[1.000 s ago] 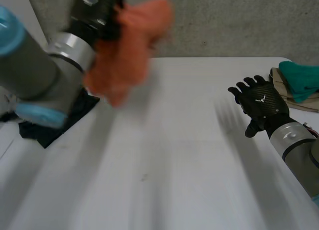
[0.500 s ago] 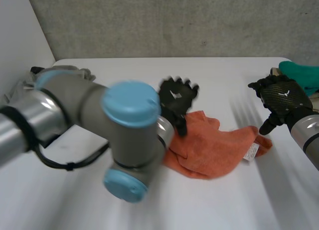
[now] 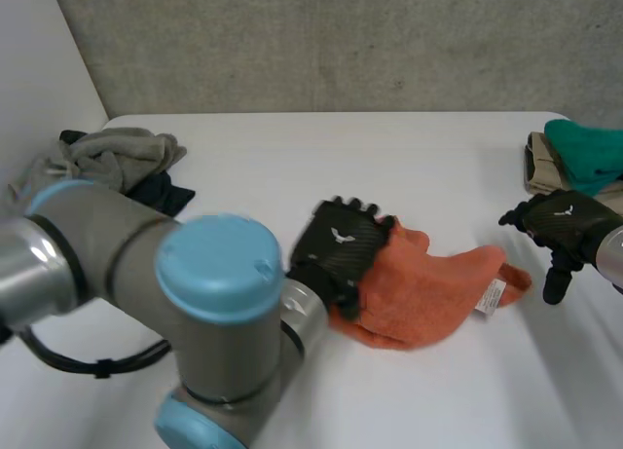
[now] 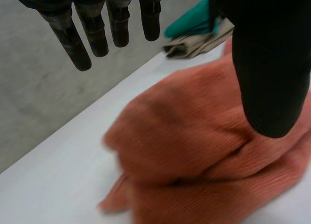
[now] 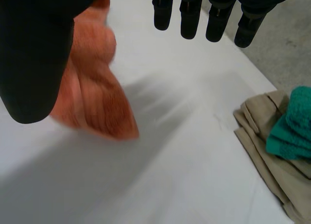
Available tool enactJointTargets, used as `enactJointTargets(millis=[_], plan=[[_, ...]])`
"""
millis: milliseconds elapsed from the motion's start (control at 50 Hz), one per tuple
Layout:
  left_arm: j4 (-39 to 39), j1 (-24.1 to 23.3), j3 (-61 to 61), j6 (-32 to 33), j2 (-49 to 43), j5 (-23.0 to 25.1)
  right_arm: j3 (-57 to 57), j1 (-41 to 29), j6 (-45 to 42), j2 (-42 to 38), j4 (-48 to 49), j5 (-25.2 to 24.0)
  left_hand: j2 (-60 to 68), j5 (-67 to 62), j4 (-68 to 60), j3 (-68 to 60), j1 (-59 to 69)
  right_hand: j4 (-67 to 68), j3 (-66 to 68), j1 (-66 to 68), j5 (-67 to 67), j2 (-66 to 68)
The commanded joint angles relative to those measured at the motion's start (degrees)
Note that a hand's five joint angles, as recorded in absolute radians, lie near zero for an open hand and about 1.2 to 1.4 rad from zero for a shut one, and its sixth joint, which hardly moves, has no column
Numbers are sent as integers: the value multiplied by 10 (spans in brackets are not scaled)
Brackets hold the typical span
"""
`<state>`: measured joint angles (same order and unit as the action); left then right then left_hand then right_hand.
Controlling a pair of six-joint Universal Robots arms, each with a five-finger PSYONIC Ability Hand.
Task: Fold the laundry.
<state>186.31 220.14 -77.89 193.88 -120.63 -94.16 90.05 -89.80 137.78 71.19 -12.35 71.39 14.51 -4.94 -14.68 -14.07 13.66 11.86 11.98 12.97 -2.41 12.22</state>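
An orange towel [image 3: 428, 288] lies crumpled in the middle of the white table [image 3: 292, 167], with a white label [image 3: 492, 295] at its right end. My left hand [image 3: 341, 249] hovers over the towel's left end with straight fingers, open. In the left wrist view the fingers [image 4: 92, 34] and the thumb [image 4: 269, 63] stand apart above the orange towel [image 4: 194, 151] and hold none of it. My right hand [image 3: 565, 225] is open just right of the towel's right corner, not touching it. In the right wrist view the orange towel [image 5: 97, 97] lies beside the thumb [image 5: 34, 54].
A heap of grey and dark clothes [image 3: 117, 157] sits at the table's back left. A teal cloth [image 3: 584, 152] lies folded on a beige one [image 3: 550, 171] at the right edge, close to my right hand; both show as the teal cloth [image 5: 291, 122] and beige cloth [image 5: 272, 156].
My left arm swung the orange towel down from high at the back left onto the table's middle and let go of it. My right hand moved right and nearer.
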Motion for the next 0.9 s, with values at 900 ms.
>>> enactJointTargets(millis=[900], plan=[[122,99,361,70,-66,-44,-222,-107,221,-46,301,127,655,-651,-653,-659,663,681,680,670,-676,678]])
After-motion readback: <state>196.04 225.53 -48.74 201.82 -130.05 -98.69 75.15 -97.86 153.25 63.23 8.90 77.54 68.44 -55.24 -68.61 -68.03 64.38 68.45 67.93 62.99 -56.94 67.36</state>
